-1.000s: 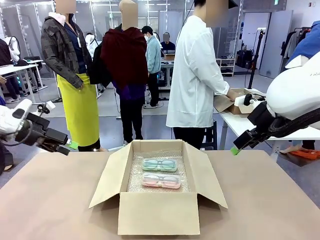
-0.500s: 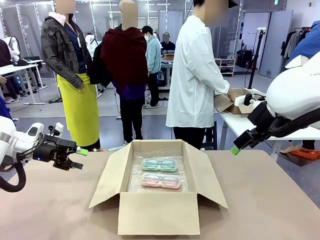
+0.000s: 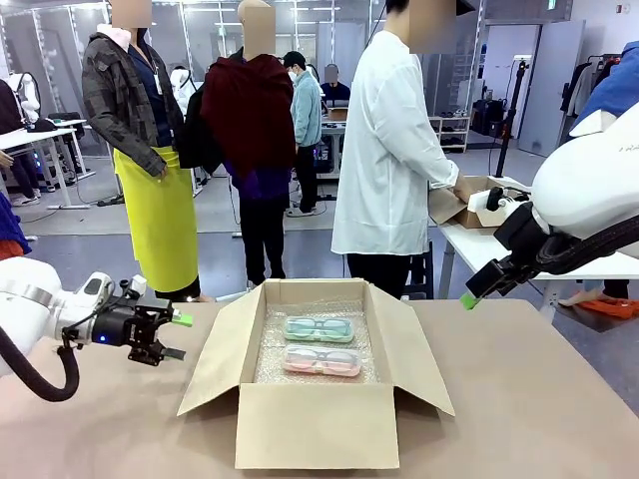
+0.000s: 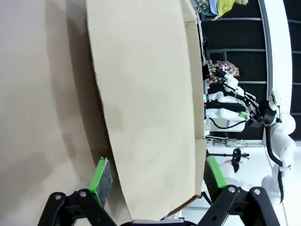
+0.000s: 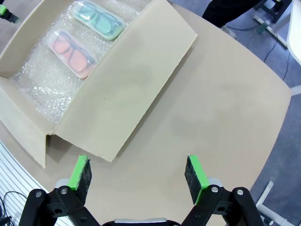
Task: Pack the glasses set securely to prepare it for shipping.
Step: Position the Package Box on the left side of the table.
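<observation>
So the box (image 3: 318, 374) is sitting open in the middle of the table (image 3: 539, 399), all four flaps splayed out, with bubble wrap (image 3: 272, 354) lining the bottom. The glasses set is lying flat on that wrap: mint case (image 3: 319, 328) toward the far side, pink case (image 3: 320, 360) just beside it on the near side, both running the same way. From the right wrist view you can see them too, mint case (image 5: 98, 18) and pink case (image 5: 70, 52) side by side, maybe just touching, hard to tell.

The left gripper (image 3: 172, 337) is hovering just off the box's left flap (image 3: 222, 349), jaws spread wide and holding nothing. In its wrist view the flap (image 4: 146, 103) is sitting right between the two green pads (image 4: 101, 175), but they aren't pinching it, there's a gap on each side.

The right gripper (image 3: 469, 299) is hanging up above the table off to the right of the box, well apart from it. Its wrist cam is looking down at the right flap (image 5: 127, 89) and bare table (image 5: 225, 103), fingers (image 5: 81, 173) wide apart, nothing in them.

A person in a white coat (image 3: 389, 150) is standing at the far side, turned away toward another table.
</observation>
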{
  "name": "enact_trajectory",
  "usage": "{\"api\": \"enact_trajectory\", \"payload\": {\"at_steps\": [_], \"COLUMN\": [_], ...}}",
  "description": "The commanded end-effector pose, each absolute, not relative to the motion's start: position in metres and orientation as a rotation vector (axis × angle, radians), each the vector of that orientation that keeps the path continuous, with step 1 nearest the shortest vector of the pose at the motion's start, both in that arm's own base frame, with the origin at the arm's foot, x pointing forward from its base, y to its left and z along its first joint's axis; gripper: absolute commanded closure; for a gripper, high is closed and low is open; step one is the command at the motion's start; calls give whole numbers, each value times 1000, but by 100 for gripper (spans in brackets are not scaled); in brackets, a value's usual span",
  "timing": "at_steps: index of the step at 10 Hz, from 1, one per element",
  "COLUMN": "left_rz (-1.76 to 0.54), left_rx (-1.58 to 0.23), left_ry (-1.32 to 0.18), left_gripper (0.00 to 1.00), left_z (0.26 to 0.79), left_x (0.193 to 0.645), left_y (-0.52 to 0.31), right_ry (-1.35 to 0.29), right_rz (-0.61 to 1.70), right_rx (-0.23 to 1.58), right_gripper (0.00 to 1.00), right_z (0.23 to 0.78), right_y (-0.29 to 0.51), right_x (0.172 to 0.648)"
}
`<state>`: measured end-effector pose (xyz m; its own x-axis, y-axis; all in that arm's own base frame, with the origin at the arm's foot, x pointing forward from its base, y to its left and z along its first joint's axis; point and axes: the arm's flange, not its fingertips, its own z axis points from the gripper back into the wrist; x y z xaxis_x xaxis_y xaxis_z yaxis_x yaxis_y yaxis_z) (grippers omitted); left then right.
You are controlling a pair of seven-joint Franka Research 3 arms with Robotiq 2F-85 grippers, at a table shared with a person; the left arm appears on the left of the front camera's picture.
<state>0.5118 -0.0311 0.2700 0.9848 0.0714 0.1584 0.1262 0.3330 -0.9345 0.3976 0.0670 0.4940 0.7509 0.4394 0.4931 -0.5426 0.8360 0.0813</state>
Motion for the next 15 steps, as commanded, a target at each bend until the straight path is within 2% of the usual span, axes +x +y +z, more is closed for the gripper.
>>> {"api": "enact_trajectory", "payload": {"at_steps": [1,5,6,7,8,9,10,12,13,14,15], "left_rz": [30,65,54,46,30,30,29,10,9,0,-18], "left_rx": [-1280,-1397,-1406,-1419,-1421,-1438,-1448,-1473,-1477,-1475,-1468], "left_ry": [-152,-120,-112,-104,-112,-123,-135,-171,-183,-182,-175], "left_gripper": [0,0,5,41,57,96,100,100,93,100,100], "left_z": [256,240,241,243,245,251,257,273,277,279,279], "left_x": [520,518,516,515,513,510,509,506,506,505,503], "left_y": [-37,-54,-59,-65,-68,-67,-65,-61,-60,-62,-66], "right_ry": [-475,-475,-475,-475,-475,-475,-475,-475,-475,-475,-475], "right_rz": [539,539,539,539,539,539,539,539,539,539,539], "right_rx": [227,227,227,227,227,227,227,227,227,227,227], "right_gripper": [0,0,0,0,0,0,0,0,0,0,0], "right_z": [496,496,496,496,496,496,496,496,496,496,496], "right_y": [68,68,68,68,68,68,68,68,68,68,68], "right_x": [399,399,399,399,399,399,399,399,399,399,399]}}
